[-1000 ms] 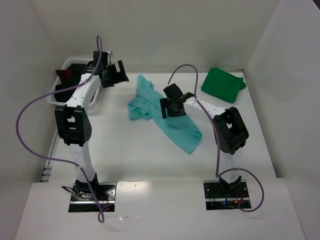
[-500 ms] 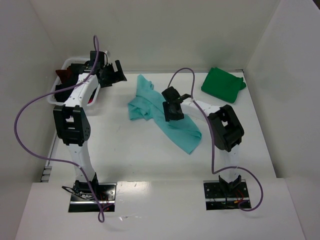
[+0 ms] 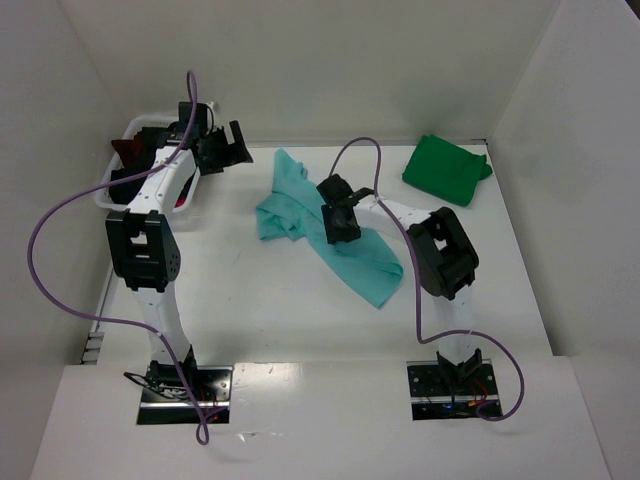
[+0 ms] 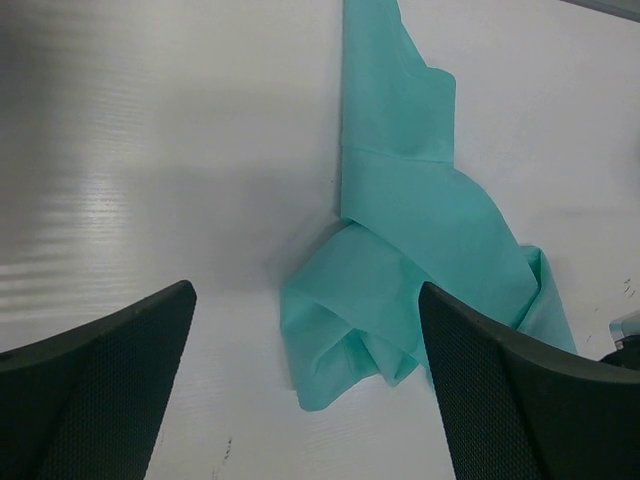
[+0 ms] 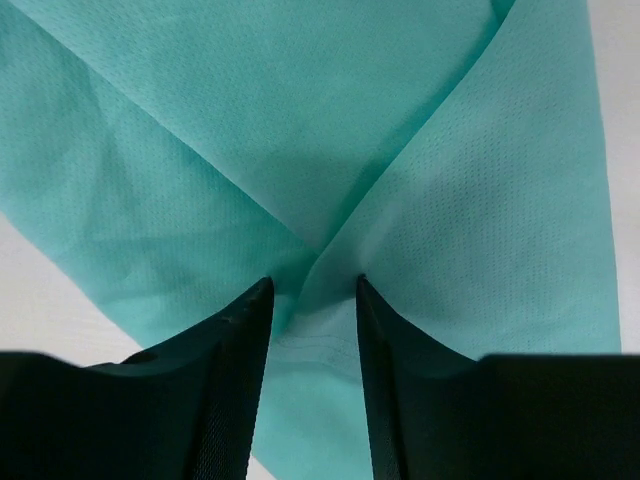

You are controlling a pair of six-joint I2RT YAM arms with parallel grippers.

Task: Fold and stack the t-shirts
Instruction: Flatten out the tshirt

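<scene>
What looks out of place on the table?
The teal t-shirt lies twisted in a diagonal strip, one end wadded into folds rather than spread flat. The green t-shirt looks folded and sits apart at the far right corner. Nothing looks spilled or damaged.

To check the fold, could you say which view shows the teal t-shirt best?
Top external: almost the whole teal t-shirt is in view. Left wrist shows its bunched end; right wrist only a close patch.
</scene>
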